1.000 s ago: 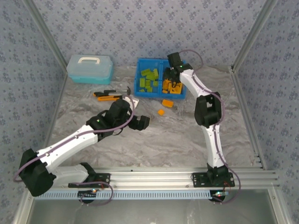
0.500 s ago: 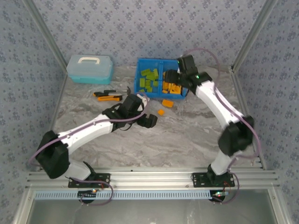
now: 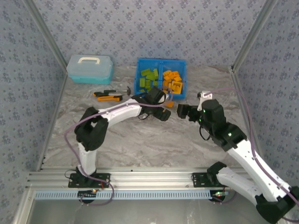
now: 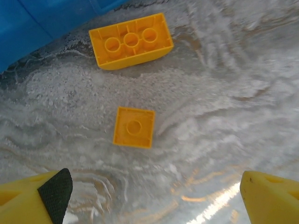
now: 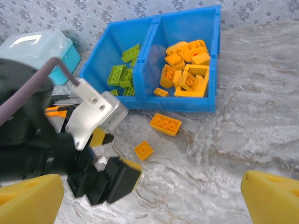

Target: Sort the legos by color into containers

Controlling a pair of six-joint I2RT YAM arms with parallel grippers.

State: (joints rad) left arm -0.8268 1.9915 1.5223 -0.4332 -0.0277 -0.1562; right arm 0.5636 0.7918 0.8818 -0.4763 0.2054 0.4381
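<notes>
Legos (image 5: 184, 77) in blue bin (image 5: 187, 104), green left, orange right | orange brick (image 4: 131, 41) and small square (image 4: 134, 127) on the surface (image 5: 261, 140) just near it | your left hand (image 4: 154, 198) released beside the square | your right hand (image 3: 183, 112) released, empty

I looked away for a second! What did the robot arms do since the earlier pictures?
The right pincer pulled back from over the blue bin toward the near side, open and empty. The left pincer reached farther forward and now hovers open near the small orange brick, with the long orange brick just beyond. Both bricks, the bin, the pale box and the knife stayed put.
</notes>
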